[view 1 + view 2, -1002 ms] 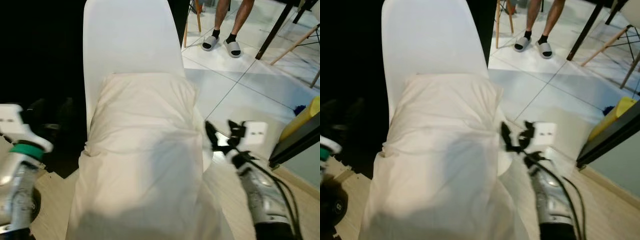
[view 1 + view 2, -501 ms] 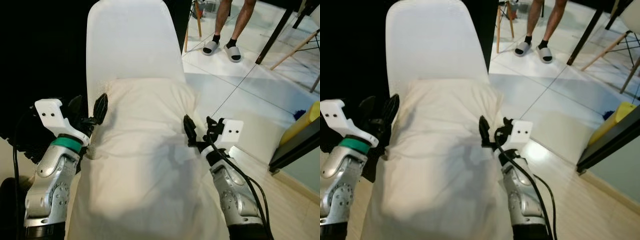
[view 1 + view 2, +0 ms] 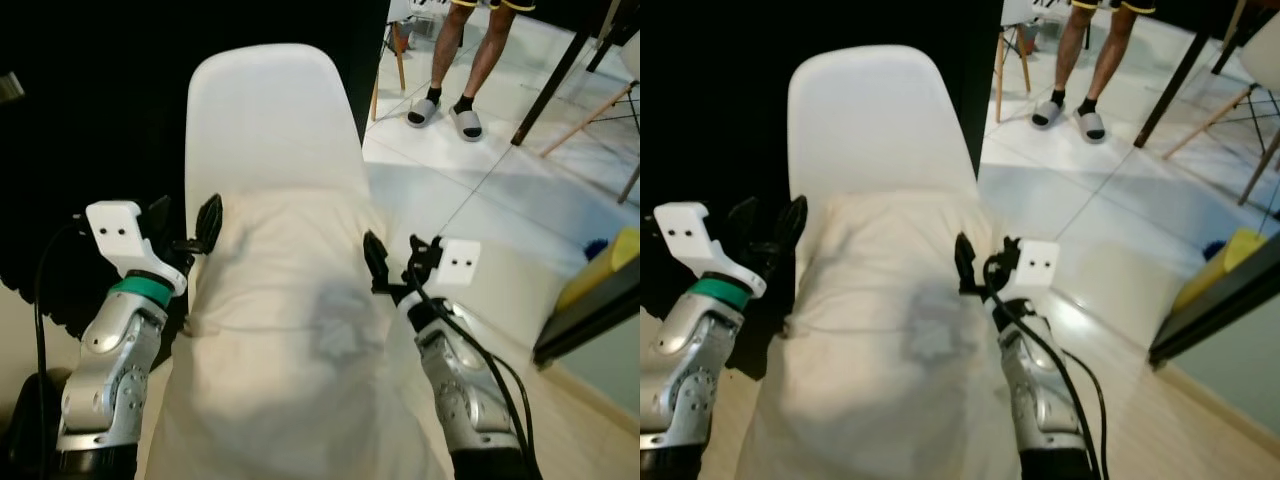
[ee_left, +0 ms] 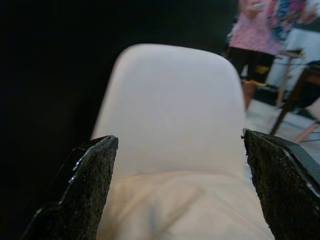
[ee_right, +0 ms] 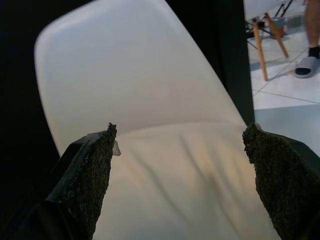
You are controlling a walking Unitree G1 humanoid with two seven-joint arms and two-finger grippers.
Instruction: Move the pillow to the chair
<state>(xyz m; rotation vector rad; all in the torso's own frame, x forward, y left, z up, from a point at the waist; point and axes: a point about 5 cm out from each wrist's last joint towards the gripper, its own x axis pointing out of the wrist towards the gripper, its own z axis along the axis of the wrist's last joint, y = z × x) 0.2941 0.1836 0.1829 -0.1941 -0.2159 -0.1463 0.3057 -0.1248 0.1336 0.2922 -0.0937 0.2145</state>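
Since the pillow (image 3: 290,330) is bulky, the left gripper (image 3: 185,228) and right gripper (image 3: 392,266) flank its sides, fingers spread wide and gripping nothing (looks like drawing away). Pillow's top leans on the white chair (image 3: 270,120) back.

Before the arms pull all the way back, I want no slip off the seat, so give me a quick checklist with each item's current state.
1. Pillow lies on the chair, top edge against the backrest: ok.
2. Pillow fully supported by the seat: cannot tell; its near end runs out of the head views.
3. Left claw open beside the pillow's left edge: ok.
4. Right claw open at the pillow's right edge: ok.
5. Fingers free of the fabric: cannot tell; the right claw's inner finger overlaps the edge.
6. Person stands well behind the chair, away from the arms: ok.
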